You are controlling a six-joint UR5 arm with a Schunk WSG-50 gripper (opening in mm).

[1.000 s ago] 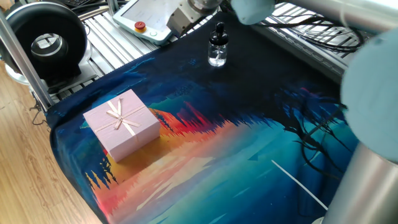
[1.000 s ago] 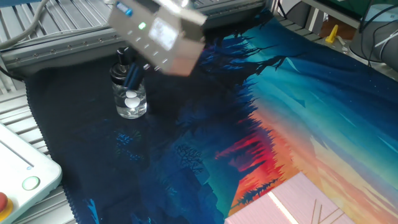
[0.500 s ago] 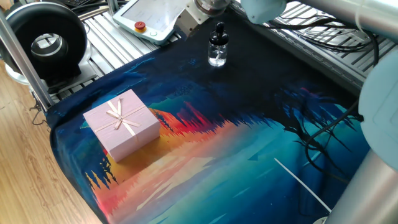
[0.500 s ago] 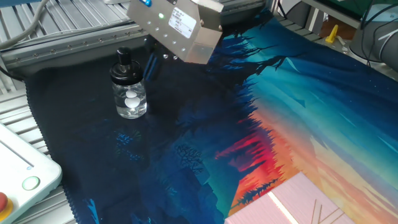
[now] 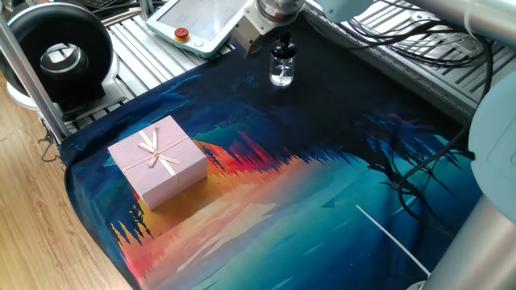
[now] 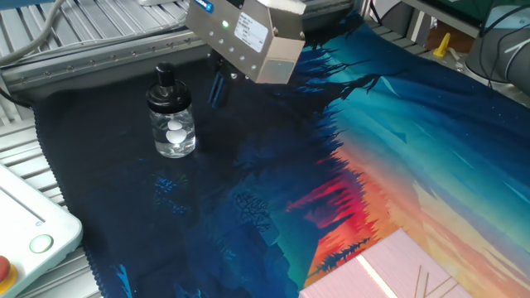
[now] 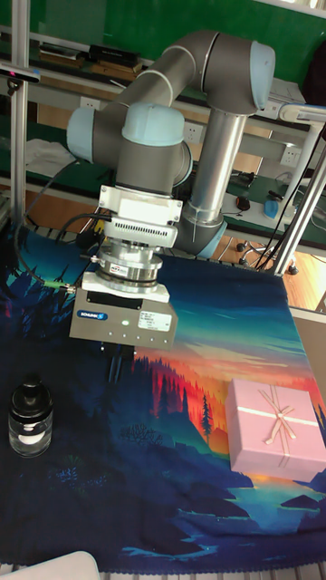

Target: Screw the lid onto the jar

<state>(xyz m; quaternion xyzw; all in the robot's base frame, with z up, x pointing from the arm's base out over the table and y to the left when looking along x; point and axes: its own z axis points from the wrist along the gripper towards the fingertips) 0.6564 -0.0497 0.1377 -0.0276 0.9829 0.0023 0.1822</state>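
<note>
The lid (image 6: 164, 79) sits on the jar (image 6: 173, 132), gripper (image 6: 217, 87) beside it.

Illumination is even and bright in all three views, with no hard shadows on the printed cloth (image 5: 322, 201). The dark far part of the cloth reads almost black and shows little detail. The jar (image 6: 172, 132) shows small white glints on its glass. The gripper housing (image 6: 257, 33) is slightly soft-edged. The arm (image 5: 492, 137) at the near right edge is out of focus.
</note>
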